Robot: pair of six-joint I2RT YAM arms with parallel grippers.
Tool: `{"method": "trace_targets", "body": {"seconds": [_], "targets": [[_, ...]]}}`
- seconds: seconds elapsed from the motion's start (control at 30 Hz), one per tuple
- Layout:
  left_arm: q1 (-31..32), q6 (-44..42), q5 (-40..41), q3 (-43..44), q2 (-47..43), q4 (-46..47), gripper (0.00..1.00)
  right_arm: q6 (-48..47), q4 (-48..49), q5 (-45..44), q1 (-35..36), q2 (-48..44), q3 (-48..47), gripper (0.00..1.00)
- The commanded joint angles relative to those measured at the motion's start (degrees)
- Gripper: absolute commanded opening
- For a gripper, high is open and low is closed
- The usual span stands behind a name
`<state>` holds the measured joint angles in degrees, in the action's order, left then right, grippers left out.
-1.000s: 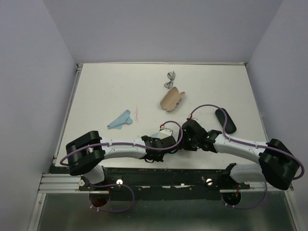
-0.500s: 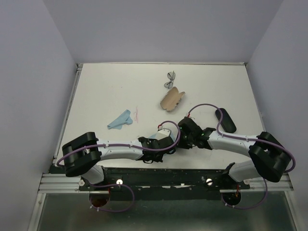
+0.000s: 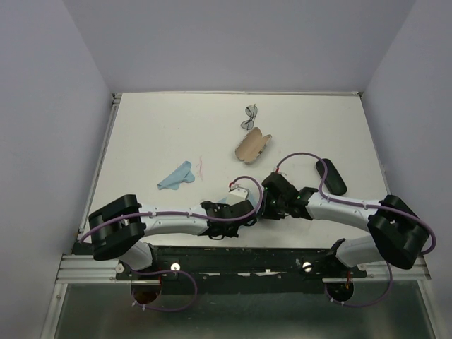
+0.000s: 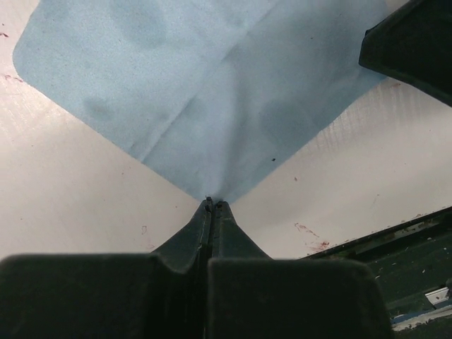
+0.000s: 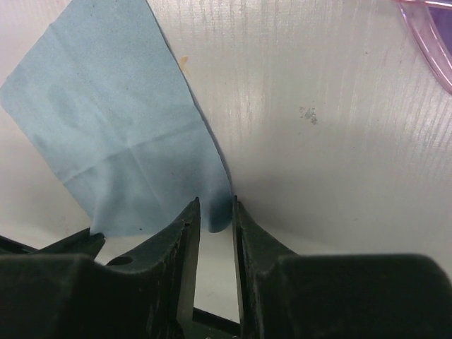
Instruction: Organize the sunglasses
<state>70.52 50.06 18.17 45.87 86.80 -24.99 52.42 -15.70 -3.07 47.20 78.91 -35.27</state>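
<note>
Well, both arms are folded in low over the near edge of the worktop (image 3: 155,134), meeting at its middle over a blue cloth (image 4: 212,85). The left gripper (image 4: 212,205) has its jaws clenched on one corner of it, with the worktop's near edge just beside. The right gripper (image 5: 215,208) has its jaws narrowly parted, with another corner of the cloth lying between the tips and a gap still showing.

The pink sunglasses (image 5: 431,42) show only as a translucent rim on the right wrist view, near the cloth. The dark-framed sunglasses (image 3: 250,117) lie well apart, toward the far edge, with the beige pouch (image 3: 253,145) just in front of them. A black case (image 3: 330,176) sits beside the right arm, and a second blue cloth (image 3: 176,176) lies left of centre. The widest bare stretch is the far left corner.
</note>
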Motion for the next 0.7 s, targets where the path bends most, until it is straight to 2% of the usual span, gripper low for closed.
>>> {"method": "trace_targets", "body": {"seconds": [0.0,0.23,0.33,0.57,0.67], "targets": [[0.3,0.8,2.7,-0.3,-1.4,-0.9,0.0,-2.7,-2.9,1.3,0.3,0.4,1.1,0.31],[0.3,1.0,3.4,0.0,-1.7,-0.9,0.0,-2.2,-2.8,1.3,0.3,0.6,0.2,0.09],[0.3,0.3,3.1,-0.6,-3.2,-0.1,0.0,-2.8,-3.2,1.7,0.3,-1.3,-0.5,0.03],[0.8,-3.7,0.1,0.7,-7.1,-0.8,0.0,-5.7,-7.7,2.7,0.3,-6.6,-4.5,0.01],[1.1,-5.6,-3.1,0.6,-10.4,-1.0,0.0,-5.8,-9.5,6.3,0.3,-8.9,-5.4,0.01]]}}
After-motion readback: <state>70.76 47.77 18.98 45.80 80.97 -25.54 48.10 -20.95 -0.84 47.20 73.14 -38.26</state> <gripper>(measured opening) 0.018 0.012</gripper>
